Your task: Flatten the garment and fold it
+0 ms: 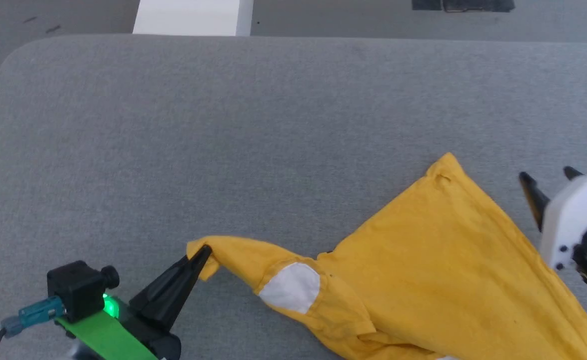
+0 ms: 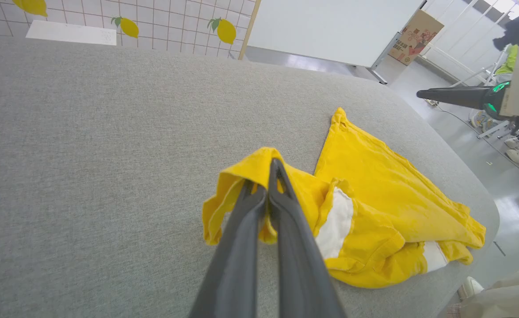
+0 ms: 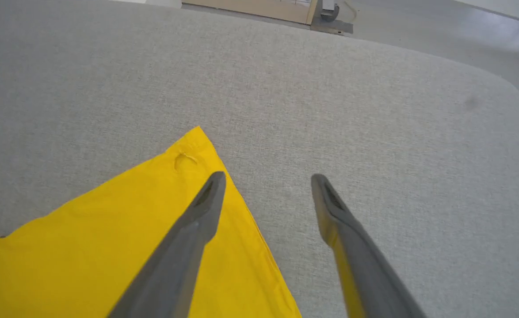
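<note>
The garment (image 1: 438, 260), a yellow T-shirt with a white sleeve patch (image 1: 293, 287), lies partly spread on the grey table at the lower right of the head view. My left gripper (image 1: 204, 251) is shut on the end of its left sleeve, and the left wrist view shows the fabric (image 2: 259, 165) draped over the closed fingers (image 2: 286, 247). My right gripper (image 1: 548, 176) is open, just right of the shirt's far corner. In the right wrist view its fingers (image 3: 202, 212) hover over that corner (image 3: 193, 145), holding nothing.
The grey fabric-covered table (image 1: 223, 125) stretches far to the left and back. A white block (image 1: 193, 17) stands beyond its far edge. The table's rounded edge (image 2: 485, 198) runs close to the shirt's right side, with floor beyond.
</note>
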Robot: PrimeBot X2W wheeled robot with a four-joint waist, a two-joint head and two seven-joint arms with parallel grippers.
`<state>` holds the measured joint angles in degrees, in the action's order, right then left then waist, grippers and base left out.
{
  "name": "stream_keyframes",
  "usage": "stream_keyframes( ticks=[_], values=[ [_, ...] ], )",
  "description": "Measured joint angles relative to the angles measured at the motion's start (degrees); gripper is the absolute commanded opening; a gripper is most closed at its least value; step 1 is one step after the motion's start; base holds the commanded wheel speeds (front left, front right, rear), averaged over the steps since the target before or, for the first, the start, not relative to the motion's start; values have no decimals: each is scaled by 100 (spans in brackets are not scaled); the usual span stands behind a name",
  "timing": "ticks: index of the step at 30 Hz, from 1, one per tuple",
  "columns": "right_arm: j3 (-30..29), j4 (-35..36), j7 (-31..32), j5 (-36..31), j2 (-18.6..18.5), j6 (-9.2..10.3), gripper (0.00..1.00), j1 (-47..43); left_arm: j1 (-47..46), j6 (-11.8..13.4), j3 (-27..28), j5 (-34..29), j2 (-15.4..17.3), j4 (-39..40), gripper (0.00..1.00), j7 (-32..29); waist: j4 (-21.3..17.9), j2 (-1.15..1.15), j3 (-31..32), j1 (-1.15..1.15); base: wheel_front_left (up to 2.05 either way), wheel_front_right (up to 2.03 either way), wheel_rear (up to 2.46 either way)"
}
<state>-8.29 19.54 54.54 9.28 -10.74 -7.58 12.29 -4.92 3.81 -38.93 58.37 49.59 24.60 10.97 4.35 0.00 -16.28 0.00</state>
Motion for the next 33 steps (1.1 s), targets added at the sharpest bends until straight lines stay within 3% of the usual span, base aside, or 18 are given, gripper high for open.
stream_keyframes(
  ticks=[7,14,16,17,18,26,33],
  values=[
    [566,-1396,38,-327,29,0,100,794,-372,-331,-98,-36,-205,-222,0,-79,397,0,-314,0,0,0,0],
    [735,-2175,42,-535,-24,0,100,1122,-520,-511,-108,-36,-310,-428,0,-73,755,0,-601,0,0,0,0],
    [713,-2256,42,-602,-69,0,93,1208,-556,-560,-114,-36,-331,-471,0,-70,833,0,-672,0,0,0,0],
    [684,-2296,47,-628,-80,0,73,1260,-575,-583,-112,-35,-341,-497,0,-60,872,0,-708,0,0,0,0],
    [688,-2326,74,-631,-83,0,0,1302,-586,-593,-110,-35,-350,-513,0,-55,908,0,-744,0,0,0,0],
    [670,-2275,46,-509,-74,-1,0,1432,-602,-643,-49,2,-370,-597,0,32,940,0,-826,0,0,0,0],
    [197,-2106,-1265,-480,339,0,0,1423,-970,-645,255,-138,-619,-825,0,223,755,0,-578,0,0,0,0]
  ],
)
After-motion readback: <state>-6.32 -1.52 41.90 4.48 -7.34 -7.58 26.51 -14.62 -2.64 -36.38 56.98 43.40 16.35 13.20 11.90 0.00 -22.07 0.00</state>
